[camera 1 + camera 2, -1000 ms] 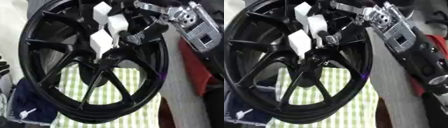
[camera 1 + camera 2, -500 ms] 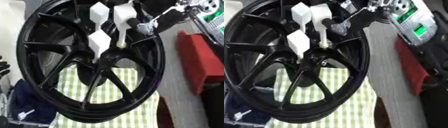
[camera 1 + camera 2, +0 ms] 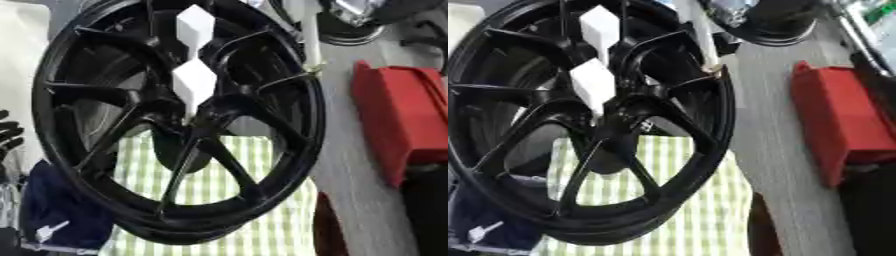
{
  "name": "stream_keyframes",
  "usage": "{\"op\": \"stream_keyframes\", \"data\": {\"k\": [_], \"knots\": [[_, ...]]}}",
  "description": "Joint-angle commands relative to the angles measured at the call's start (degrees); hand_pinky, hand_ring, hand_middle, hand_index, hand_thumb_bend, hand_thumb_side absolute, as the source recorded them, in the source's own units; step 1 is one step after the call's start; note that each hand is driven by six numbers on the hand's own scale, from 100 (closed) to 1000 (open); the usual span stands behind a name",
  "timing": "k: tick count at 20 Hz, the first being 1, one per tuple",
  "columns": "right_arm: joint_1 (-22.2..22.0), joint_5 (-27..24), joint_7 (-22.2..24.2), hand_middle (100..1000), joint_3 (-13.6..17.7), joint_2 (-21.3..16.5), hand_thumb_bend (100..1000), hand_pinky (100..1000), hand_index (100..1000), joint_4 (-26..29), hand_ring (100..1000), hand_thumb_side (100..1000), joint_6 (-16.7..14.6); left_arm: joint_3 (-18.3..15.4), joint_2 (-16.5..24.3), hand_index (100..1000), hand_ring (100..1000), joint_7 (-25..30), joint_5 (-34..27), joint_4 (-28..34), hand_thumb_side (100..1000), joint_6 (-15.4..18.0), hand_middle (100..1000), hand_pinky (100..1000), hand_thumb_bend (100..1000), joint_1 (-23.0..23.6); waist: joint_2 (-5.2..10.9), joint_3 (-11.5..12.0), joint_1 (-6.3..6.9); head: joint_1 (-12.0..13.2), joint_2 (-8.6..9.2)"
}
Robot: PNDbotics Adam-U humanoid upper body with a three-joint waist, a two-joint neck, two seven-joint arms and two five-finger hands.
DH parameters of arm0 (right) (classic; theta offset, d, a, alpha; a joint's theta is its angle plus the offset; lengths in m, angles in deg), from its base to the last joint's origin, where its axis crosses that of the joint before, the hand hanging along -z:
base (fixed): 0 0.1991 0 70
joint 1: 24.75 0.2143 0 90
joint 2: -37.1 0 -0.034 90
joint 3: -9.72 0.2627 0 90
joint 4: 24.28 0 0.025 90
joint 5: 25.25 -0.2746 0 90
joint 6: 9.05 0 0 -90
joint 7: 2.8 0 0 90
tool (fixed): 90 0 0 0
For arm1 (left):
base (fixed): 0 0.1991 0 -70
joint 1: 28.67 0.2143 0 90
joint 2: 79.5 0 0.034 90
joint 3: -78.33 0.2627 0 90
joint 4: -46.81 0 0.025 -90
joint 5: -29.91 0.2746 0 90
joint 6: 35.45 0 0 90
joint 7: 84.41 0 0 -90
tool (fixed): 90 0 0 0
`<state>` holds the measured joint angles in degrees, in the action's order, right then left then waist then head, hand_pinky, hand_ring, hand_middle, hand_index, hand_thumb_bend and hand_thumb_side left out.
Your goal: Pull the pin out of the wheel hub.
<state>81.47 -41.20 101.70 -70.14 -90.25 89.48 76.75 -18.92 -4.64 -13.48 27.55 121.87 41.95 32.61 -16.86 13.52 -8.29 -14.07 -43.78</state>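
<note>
Black and spoked, the wheel (image 3: 175, 125) is stood on a green checked cloth (image 3: 219, 200) near the worktop's front edge, with a red case (image 3: 407, 120) lying by the right edge. Two white pins are seen seated at the hub (image 3: 197, 120), one (image 3: 194, 82) over the centre and another (image 3: 195, 25) above it. A third, long white pin (image 3: 310, 37) is now held clear of the hub, up by the rim at the far edge; half a second ago it was angled close to the centre beside the others. It is judged from this that the pin has been drawn out and only needs carrying off. The right hand (image 3: 354, 7) is barely shown at the top edge, and its grasp cannot be told. The left hand (image 3: 7, 137) is seen at the left edge, fingers relaxed, holding nothing.
</note>
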Motion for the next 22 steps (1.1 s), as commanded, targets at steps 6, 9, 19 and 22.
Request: {"op": "stream_keyframes", "data": {"k": [6,9,19,22], "knots": [[-23.8,7.8,-18.2,203,16.4,7.9,100,442,504,0.8,345,144,-4.6,-1.6,2.5,692,642,-1.8,-1.5,1.3,1000,0.5,522,723,137,-0.3,0.69,-1.9,1.14,3.9,0.87],[-28.8,17.0,-23.1,217,17.5,15.7,100,467,511,0.8,359,100,-5.1,-1.9,2.7,692,642,-2.1,-1.9,1.4,1000,0.7,521,723,134,-0.3,0.33,-2.1,1.67,4.9,1.44],[-30.5,46.1,-28.5,787,13.7,37.4,100,828,924,0.8,822,554,3.1,-2.2,2.4,692,645,-2.5,-2.4,1.1,1000,0.9,521,723,130,-0.5,0.03,-2.2,2.95,6.3,2.37],[-30.1,46.5,-29.8,799,13.5,39.3,100,823,941,0.8,821,549,5.2,-2.1,2.5,693,646,-2.5,-2.4,1.0,1000,1.0,521,724,129,-0.5,0.03,-2.3,3.02,6.2,2.27]]}}
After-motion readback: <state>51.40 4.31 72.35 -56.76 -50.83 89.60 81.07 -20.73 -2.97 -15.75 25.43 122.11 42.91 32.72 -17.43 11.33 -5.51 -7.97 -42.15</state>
